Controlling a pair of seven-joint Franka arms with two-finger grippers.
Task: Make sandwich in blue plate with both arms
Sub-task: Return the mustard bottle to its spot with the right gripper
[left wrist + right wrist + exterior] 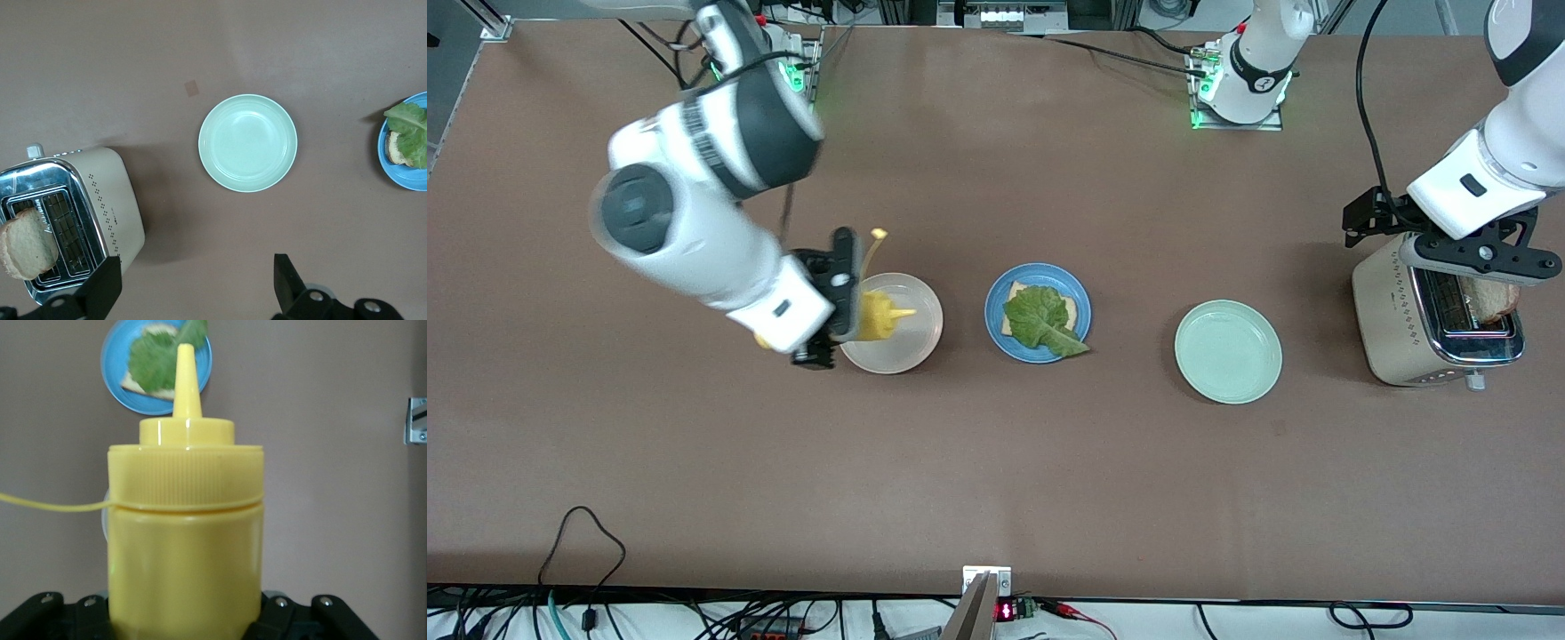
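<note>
Toward the right arm's end of the worktop [996, 462]: right tool [829, 298] clamped on a yellow squeeze bottle [874, 317], held tilted over a cream plate [911, 342], nozzle aimed at the blue plate [996, 298]. On the blue plate, mid-worktop: one bread slice [1074, 307] under a lettuce leaf [1036, 316]. Next along, a bare mint-green plate [1228, 351]. At the left arm's end: toaster [1400, 329] holding a toast slice [1492, 298], left tool [197, 287] above it, fingers apart, gripping nothing.

blue plate [407, 170] cut off, toast [27, 243] partly hidden
</note>
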